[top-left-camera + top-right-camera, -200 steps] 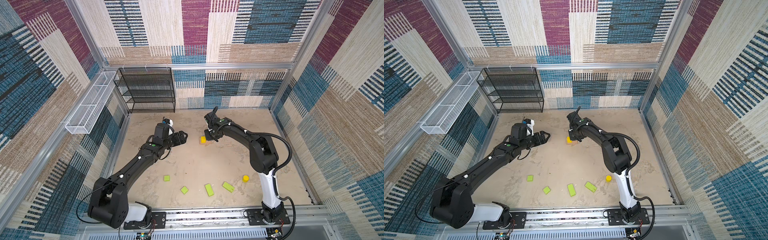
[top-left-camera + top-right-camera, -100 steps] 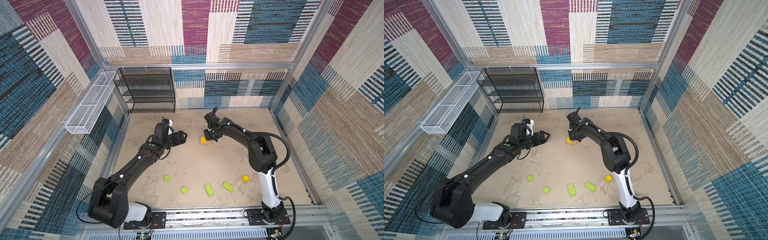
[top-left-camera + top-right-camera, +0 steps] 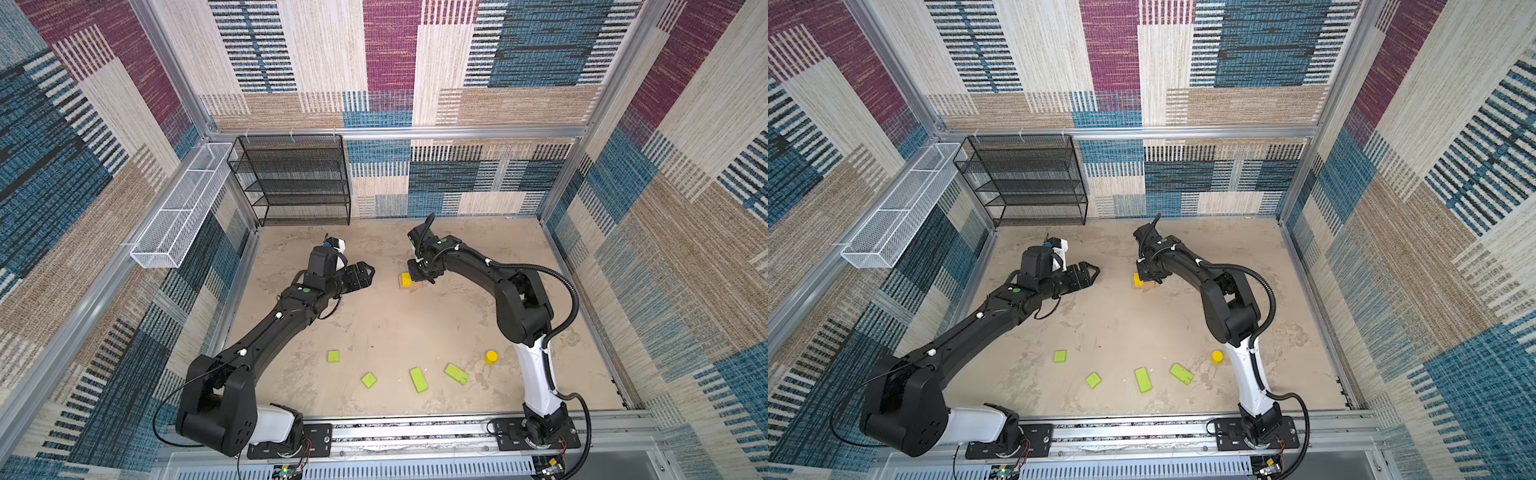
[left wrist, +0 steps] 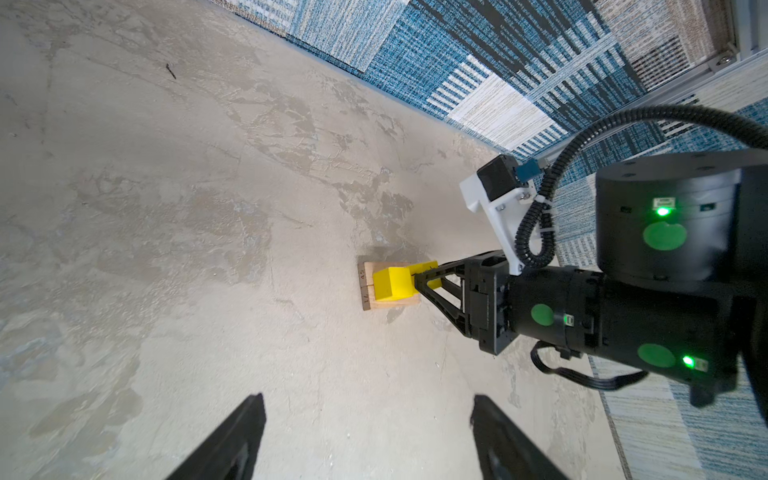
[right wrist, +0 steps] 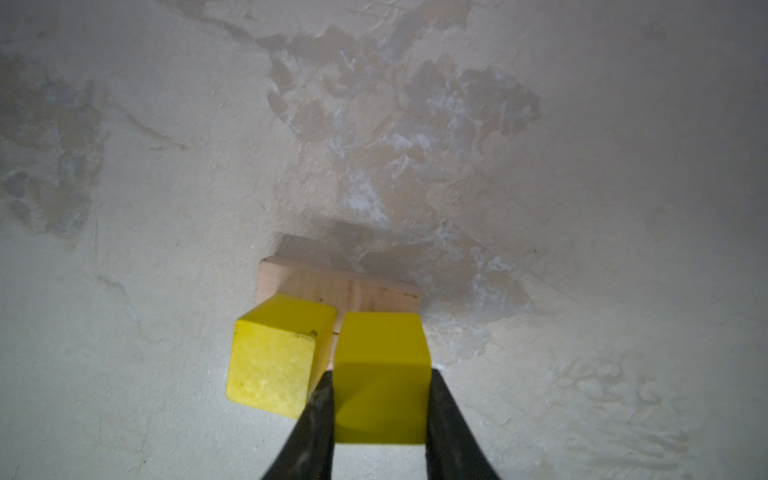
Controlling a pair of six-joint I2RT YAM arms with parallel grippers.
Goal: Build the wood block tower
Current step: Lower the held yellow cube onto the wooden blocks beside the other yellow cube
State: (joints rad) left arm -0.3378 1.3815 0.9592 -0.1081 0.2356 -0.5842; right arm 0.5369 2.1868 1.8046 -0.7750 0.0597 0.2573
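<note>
Two tan bars (image 5: 340, 286) lie side by side on the floor at mid-back, also seen as tan bars (image 4: 365, 286). One yellow cube (image 5: 270, 365) sits on them, turned a little askew; it shows as a yellow cube (image 3: 406, 279) in both top views. My right gripper (image 5: 380, 374) is shut on a second yellow cube (image 5: 380, 353) right beside the first, over the bars. Whether it touches them I cannot tell. My left gripper (image 3: 368, 272) hovers open and empty left of the stack. Several lime-green flat pieces (image 3: 418, 379) and a yellow cylinder (image 3: 491, 356) lie near the front.
A black wire rack (image 3: 297, 178) stands against the back wall at the left. A white wire basket (image 3: 178, 208) hangs on the left wall. Patterned walls enclose the floor, and a metal rail (image 3: 415, 432) with the arm bases runs along the front.
</note>
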